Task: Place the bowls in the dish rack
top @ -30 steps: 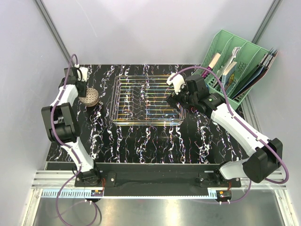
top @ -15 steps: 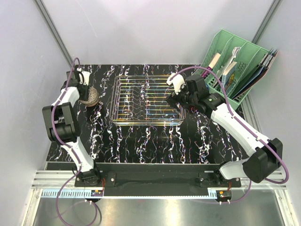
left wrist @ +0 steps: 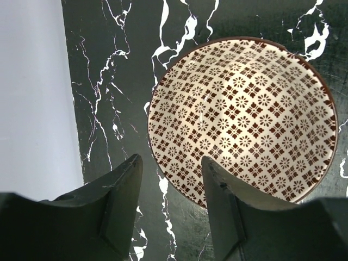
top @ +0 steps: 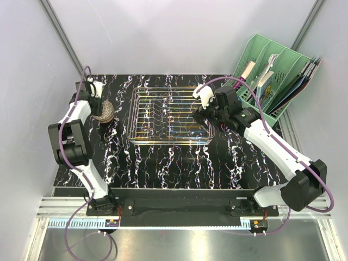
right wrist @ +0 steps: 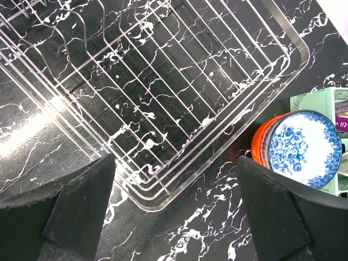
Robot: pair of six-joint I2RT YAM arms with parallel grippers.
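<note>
A bowl point(left wrist: 244, 117) with a red-brown flower pattern on white lies open side up on the black marbled table at the far left point(top: 107, 111). My left gripper point(left wrist: 171, 187) hangs over its edge with the jaws apart; the rim runs under the gap, untouched by either finger point(left wrist: 220, 206). The dish rack point(top: 169, 115) stands mid-table, a silver wire basket with nothing in it point(right wrist: 163, 98). My right gripper point(right wrist: 174, 212) is wide open over the rack's near right corner point(top: 205, 115). Beside that corner a blue-and-white bowl point(right wrist: 305, 148) sits nested in an orange-red bowl point(right wrist: 261, 145).
A green slotted organiser point(top: 272, 76) holding papers and books stands at the back right, close behind the stacked bowls. The grey side wall point(left wrist: 30, 92) runs close along the left of the patterned bowl. Bare table point(top: 174, 163) lies between the rack and the arm bases.
My left gripper has shifted over the patterned bowl, covering part of it from above, and its jaws have spread wider. The right arm has not moved.
</note>
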